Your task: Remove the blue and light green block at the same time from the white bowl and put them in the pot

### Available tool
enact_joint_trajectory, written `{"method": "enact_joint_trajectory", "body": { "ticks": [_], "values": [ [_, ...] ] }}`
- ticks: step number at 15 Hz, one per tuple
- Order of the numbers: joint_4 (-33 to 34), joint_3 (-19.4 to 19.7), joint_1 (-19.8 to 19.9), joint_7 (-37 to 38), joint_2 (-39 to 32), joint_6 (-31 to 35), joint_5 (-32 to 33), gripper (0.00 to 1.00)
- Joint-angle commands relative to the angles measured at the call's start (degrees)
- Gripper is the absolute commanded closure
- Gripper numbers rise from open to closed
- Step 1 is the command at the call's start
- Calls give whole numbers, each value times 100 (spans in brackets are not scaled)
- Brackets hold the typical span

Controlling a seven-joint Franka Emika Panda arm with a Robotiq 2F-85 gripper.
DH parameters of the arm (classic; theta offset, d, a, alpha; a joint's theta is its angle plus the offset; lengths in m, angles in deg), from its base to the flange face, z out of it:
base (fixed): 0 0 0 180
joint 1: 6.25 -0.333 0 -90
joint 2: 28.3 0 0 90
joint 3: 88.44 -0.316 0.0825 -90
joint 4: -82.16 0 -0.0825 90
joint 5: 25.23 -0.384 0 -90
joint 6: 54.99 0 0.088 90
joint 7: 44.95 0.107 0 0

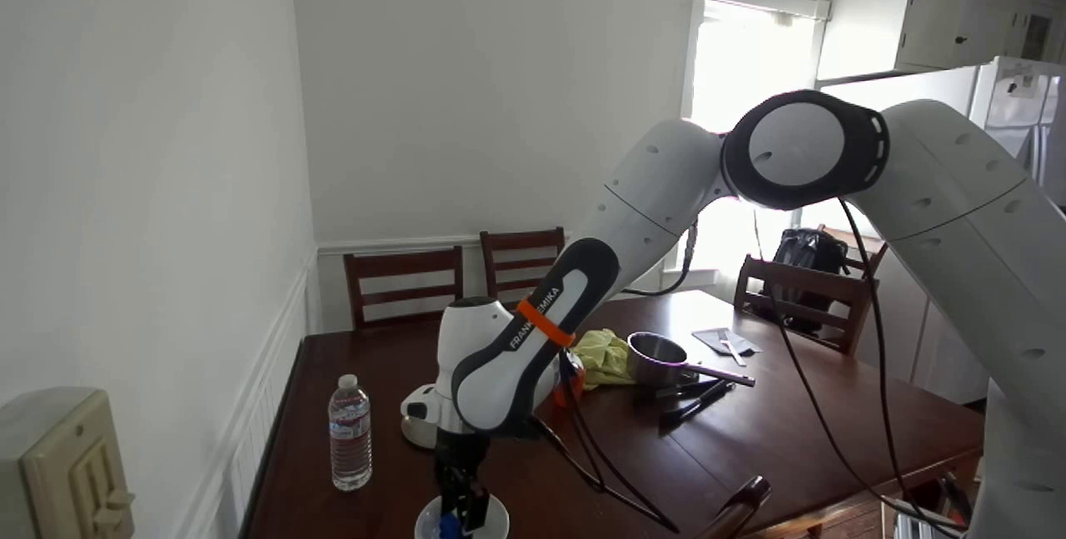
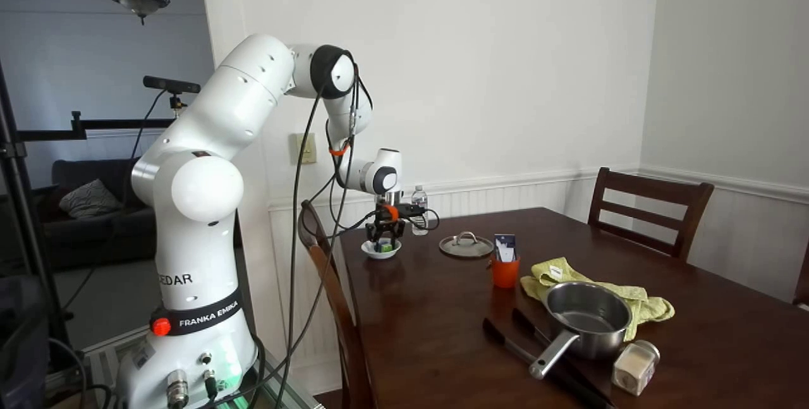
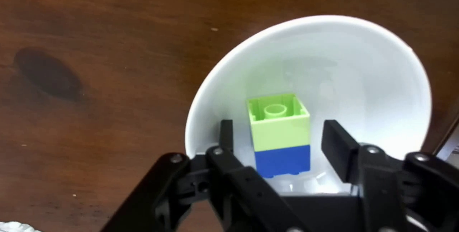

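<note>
- The gripper (image 3: pixel 282 137) has its two fingers (image 3: pixel 226 135) spread wide, and it holds nothing.
- Right between the fingers are the light green block (image 3: pixel 279 132) and, under it and touching it, the blue block (image 3: pixel 282 161). The pair looks upright, one finger to each side, with a gap at both sides.
- So I think a straight squeeze from the sides comes next. To take both at once, the fingers should pinch the blue one too, I guess. I can't tell if they are low enough.
- The blocks sit inside the white bowl (image 3: pixel 369 60), and one finger is near its wall.
- The pot (image 2: pixel 595 336) is well apart from the bowl, farther along the table (image 2: pixel 436 339), by a yellow-green towel (image 2: pixel 652 309). In an exterior view, an orange cup (image 2: pixel 505 274) stands near the straight way there, so a high lift may be safer.
</note>
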Motion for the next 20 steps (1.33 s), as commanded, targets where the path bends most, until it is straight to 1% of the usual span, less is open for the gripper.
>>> {"method": "enact_joint_trajectory", "body": {
  "ticks": [1, 4, 5, 6, 7, 9, 12, 14, 15, 16, 18, 19, 20],
  "values": [
    [161, 43, -122, 235, -78, -5, 333, 66],
    [-178, -10, -201, 311, 309, 104, 481, 86],
    [-347, 24, -241, 400, 517, 164, 532, 89],
    [-486, 105, -300, 542, 707, 255, 613, 89],
    [-753, 269, -371, 840, 1017, 538, 723, 89],
    [-1183, 431, -309, 1272, 1539, 913, 856, 89],
    [-1708, 663, 83, 1629, 2099, 1311, 811, 89],
    [-2049, 766, 476, 1698, 2346, 1570, 627, 89],
    [-2240, 663, 761, 1601, 2439, 1763, 371, 89],
    [-1657, 652, 504, 1613, 2064, 1396, 687, 64],
    [-1948, 682, 807, 1589, 2218, 1612, 612, 64],
    [-2018, 685, 848, 1589, 2245, 1656, 604, 89],
    [-1851, 639, 860, 1740, 2069, 1666, 430, 89]
  ]
}}
